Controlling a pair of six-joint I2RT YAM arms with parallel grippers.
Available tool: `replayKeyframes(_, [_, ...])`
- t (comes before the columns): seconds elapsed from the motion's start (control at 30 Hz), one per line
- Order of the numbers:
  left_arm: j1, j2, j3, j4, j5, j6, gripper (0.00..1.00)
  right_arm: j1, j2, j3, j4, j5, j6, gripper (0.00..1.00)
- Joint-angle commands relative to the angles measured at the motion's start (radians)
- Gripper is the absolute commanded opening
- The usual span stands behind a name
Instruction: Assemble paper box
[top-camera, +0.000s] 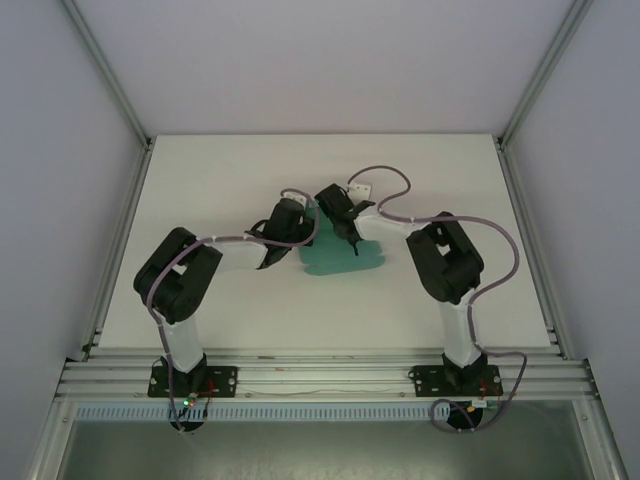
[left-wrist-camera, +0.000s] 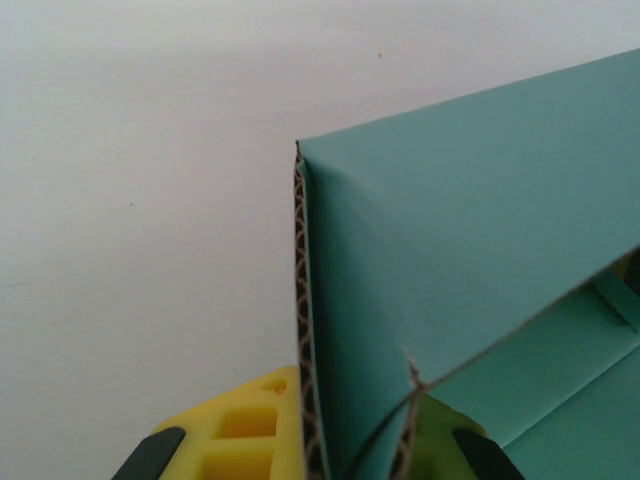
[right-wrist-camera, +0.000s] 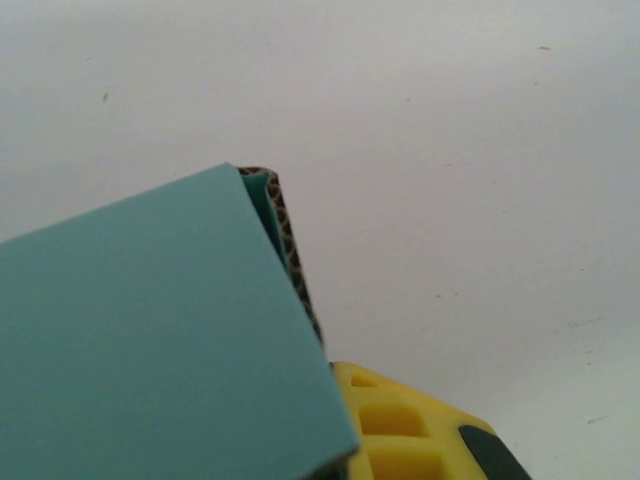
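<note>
The teal-green paper box (top-camera: 345, 258) lies partly folded near the middle of the white table. My left gripper (top-camera: 301, 228) meets its left side and my right gripper (top-camera: 347, 228) its far right part. In the left wrist view the yellow fingers (left-wrist-camera: 240, 435) are shut on an upright corrugated flap of the paper box (left-wrist-camera: 450, 230), with my left gripper (left-wrist-camera: 345, 450) at its lower edge. In the right wrist view one yellow finger (right-wrist-camera: 410, 430) presses against a raised wall of the paper box (right-wrist-camera: 150, 340). My right gripper (right-wrist-camera: 325, 445) is shut on it, and the other finger is hidden behind the teal panel.
The white table (top-camera: 200, 200) runs out to aluminium frame rails on the left (top-camera: 120, 240), on the right (top-camera: 530, 240) and at the near edge (top-camera: 320, 375). A purple cable with a white tag (top-camera: 360, 187) loops above the right arm.
</note>
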Motion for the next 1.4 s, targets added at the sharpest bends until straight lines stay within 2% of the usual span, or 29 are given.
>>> replayKeyframes(0.0, [0.019, 0.000, 0.002, -0.104, -0.025, -0.052, 0.00, -0.094, 0.062, -0.085, -0.021, 0.220, 0.054, 0.00])
replayKeyframes(0.17, [0.019, 0.020, 0.031, -0.118, -0.026, -0.070, 0.00, -0.094, -0.065, -0.331, 0.532, -0.098, -0.146, 0.01])
replayKeyframes(0.23, [0.019, 0.020, 0.036, -0.124, -0.030, -0.074, 0.00, -0.093, -0.123, -0.416, 0.704, -0.237, -0.223, 0.20])
replayKeyframes(0.3, [0.019, 0.021, 0.036, -0.122, -0.031, -0.073, 0.00, -0.095, -0.180, -0.475, 0.813, -0.353, -0.276, 0.29])
replayKeyframes(0.4, [0.019, 0.024, 0.043, -0.124, -0.032, -0.069, 0.00, -0.094, -0.268, -0.517, 0.834, -0.485, -0.335, 0.51])
replayKeyframes(0.47, [0.018, 0.025, 0.052, -0.127, -0.031, -0.062, 0.00, -0.096, -0.336, -0.544, 0.833, -0.555, -0.359, 0.73])
replayKeyframes(0.5, [0.019, 0.027, 0.059, -0.133, -0.029, -0.058, 0.00, -0.096, -0.368, -0.558, 0.830, -0.586, -0.375, 0.81])
replayKeyframes(0.67, [0.020, 0.005, 0.070, -0.144, 0.011, -0.041, 0.00, -0.095, -0.524, -0.614, 0.755, -0.566, -0.384, 0.99])
replayKeyframes(0.77, [0.020, -0.027, 0.074, -0.174, 0.066, 0.008, 0.00, -0.096, -0.634, -0.661, 0.739, -0.546, -0.365, 1.00])
replayKeyframes(0.9, [0.023, -0.087, 0.111, -0.334, 0.133, 0.113, 0.00, -0.099, -0.786, -0.705, 0.684, -0.464, -0.321, 1.00])
replayKeyframes(1.03, [0.023, -0.155, 0.152, -0.588, 0.200, 0.192, 0.00, -0.111, -0.897, -0.705, 0.510, -0.333, -0.279, 1.00])
replayKeyframes(1.17, [0.017, -0.180, 0.197, -0.892, 0.295, 0.271, 0.00, -0.147, -0.973, -0.707, 0.336, -0.320, -0.245, 1.00])
replayKeyframes(1.23, [0.007, -0.170, 0.208, -0.997, 0.278, 0.277, 0.00, -0.170, -0.985, -0.702, 0.256, -0.334, -0.220, 0.99])
replayKeyframes(1.37, [-0.031, -0.090, 0.301, -1.164, 0.174, 0.273, 0.00, -0.205, -0.989, -0.711, 0.185, -0.361, -0.216, 1.00])
